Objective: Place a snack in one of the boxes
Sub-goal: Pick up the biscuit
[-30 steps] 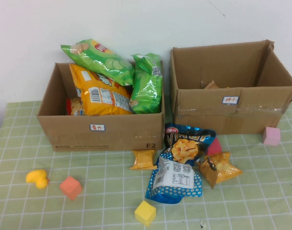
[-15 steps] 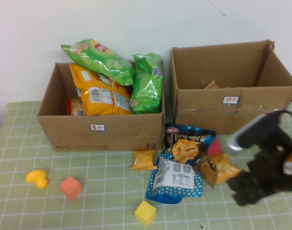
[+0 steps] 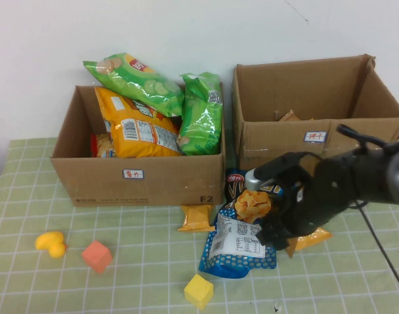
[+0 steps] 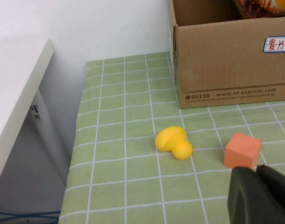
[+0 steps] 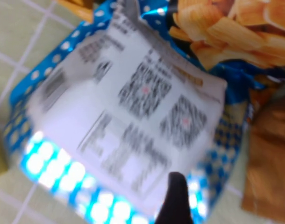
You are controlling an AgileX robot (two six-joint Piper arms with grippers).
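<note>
Blue chip bag (image 3: 240, 243) lies crumpled, white label up, under right gripper (image 3: 273, 237).

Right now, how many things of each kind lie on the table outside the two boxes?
Snack bags: 3 (blue bag, small orange packet, orange packet)
Cubes: 2 in view (orange cube, yellow cube), plus a pink cube hidden behind the right arm
Yellow toy: 1
Total: 6 in view
Right hand is over the blue bag; left hand is well above the table, facing the orange cube.
</note>
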